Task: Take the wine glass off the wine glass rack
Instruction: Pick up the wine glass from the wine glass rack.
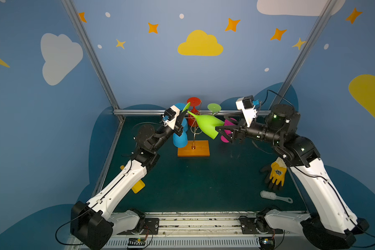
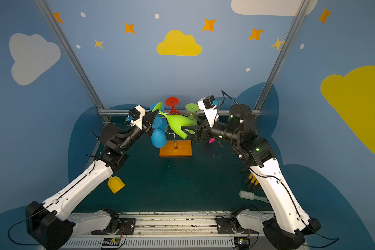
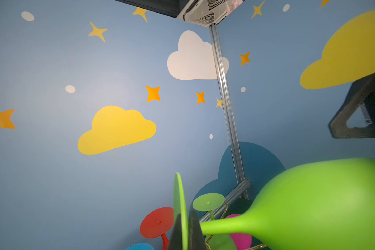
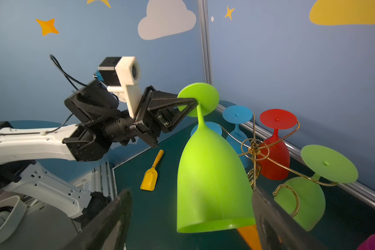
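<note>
Wine glass (image 4: 210, 173) foot is pinched by the left gripper (image 4: 194, 101). Its bowl, inside the spread right gripper (image 1: 219, 132), should be clasped gently.

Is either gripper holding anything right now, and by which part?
The left gripper is shut on the lime-green plastic wine glass, pinching its round foot beside the stem. The right gripper is open, jaws either side of the bowl.

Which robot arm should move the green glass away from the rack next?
Left. The left gripper is shut on the foot of the green glass, so it can carry it off. The right gripper is open around the bowl, gripping nothing.
</note>
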You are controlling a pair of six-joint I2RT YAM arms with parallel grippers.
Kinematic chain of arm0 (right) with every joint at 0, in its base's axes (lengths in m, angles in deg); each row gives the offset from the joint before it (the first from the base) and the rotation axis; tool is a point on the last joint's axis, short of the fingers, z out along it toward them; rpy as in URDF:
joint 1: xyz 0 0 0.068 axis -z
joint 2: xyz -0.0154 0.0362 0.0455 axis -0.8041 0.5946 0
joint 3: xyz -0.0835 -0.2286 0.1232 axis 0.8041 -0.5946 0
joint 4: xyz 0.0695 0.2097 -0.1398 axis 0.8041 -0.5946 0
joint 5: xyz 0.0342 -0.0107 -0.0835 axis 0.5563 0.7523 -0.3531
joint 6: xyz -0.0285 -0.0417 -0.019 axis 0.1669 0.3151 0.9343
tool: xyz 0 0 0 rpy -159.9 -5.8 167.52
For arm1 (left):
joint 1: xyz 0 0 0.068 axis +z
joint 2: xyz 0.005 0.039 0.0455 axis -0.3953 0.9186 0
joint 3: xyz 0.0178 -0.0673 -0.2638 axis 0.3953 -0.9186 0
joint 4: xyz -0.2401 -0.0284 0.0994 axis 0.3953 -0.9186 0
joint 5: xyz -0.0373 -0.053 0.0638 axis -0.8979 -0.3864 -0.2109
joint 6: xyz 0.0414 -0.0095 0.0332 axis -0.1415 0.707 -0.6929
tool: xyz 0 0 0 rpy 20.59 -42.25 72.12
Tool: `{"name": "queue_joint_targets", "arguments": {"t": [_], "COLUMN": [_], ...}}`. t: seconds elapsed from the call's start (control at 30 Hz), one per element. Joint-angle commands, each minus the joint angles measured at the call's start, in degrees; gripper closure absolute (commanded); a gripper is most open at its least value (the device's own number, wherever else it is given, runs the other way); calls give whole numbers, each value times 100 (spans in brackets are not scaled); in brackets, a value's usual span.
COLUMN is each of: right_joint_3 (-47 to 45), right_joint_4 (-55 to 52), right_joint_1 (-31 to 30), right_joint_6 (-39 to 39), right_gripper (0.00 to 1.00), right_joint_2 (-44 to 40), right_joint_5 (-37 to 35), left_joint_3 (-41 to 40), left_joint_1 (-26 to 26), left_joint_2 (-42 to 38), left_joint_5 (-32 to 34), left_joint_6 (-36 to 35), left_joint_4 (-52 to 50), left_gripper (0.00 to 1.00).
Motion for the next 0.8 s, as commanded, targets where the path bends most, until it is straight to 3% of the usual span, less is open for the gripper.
{"name": "queue_joint_targets", "arguments": {"t": [0.0,0.27,0.53,0.77], "right_joint_3": [-378,-968,-982,-978], "right_joint_4": [851,1252,1447,1513], "right_joint_1": [277,783,705,429], "right_joint_6": [-586,-1137,-1401,-1392], "right_gripper": [15,25,41,44], "right_joint_2": [-320,-618,-168,182], "right_joint_5": [218,301,469,330], "left_joint_3": [-28,-114,-116,-93], "left_joint_1": [28,77,93,94], "left_joint_2": [-212,-327,-336,-330], "left_joint_5": [313,226,188,153], "left_joint_6": [615,1070,1238,1326], "left_joint_4": [145,117,86,95], "left_gripper": [97,97,97,97]}}
